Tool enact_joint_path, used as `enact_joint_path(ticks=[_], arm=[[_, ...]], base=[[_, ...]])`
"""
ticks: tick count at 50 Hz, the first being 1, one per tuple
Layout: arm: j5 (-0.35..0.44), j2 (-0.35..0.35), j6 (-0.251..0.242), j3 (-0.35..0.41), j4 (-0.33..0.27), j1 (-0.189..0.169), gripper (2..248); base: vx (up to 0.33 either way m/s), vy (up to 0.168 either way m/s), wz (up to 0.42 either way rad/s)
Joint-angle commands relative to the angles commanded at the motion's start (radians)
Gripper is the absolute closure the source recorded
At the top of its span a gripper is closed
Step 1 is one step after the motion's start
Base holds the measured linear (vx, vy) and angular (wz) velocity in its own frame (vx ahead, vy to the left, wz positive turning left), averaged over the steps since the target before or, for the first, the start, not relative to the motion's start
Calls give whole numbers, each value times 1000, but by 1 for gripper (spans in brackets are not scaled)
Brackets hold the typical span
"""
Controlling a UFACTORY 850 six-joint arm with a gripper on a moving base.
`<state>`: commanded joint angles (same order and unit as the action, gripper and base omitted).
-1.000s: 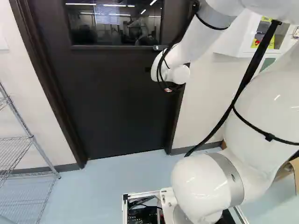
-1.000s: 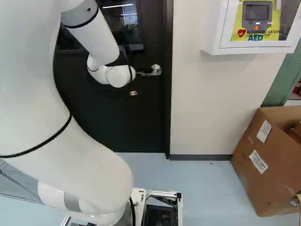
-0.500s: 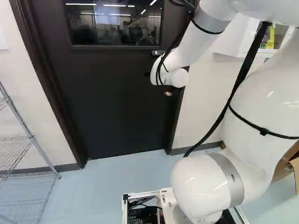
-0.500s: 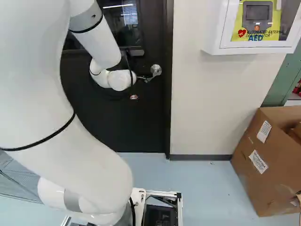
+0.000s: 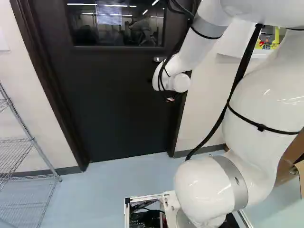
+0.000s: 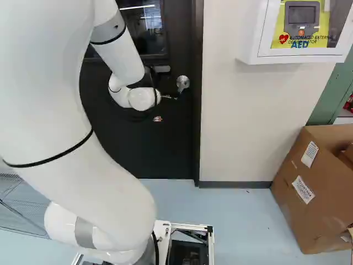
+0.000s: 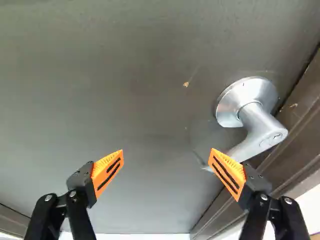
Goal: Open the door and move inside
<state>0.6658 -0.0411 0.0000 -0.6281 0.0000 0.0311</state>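
though the left base view hides it, the handle (image 7: 260, 125) is beside the open tool (image 6: 157, 118); rightward, a cabinet (image 6: 250, 33) holds a defibrillator (image 6: 301, 20).

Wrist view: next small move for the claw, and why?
I'd try a gentle push ahead with the claw while holding the lever down. The lever slopes down from its round plate, one finger's orange pad overlaps it, and the door looks shut in its frame. Whether the pad truly bears on the lever, I can't tell.
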Motion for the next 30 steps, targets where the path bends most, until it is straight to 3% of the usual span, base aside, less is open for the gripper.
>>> enact_joint_path(ticks=[19,30], arm=[[0,-30,0,1,2,0,3],[0,-65,0,-35,45,-2,3]], base=[[0,0,0],[0,0,0]])
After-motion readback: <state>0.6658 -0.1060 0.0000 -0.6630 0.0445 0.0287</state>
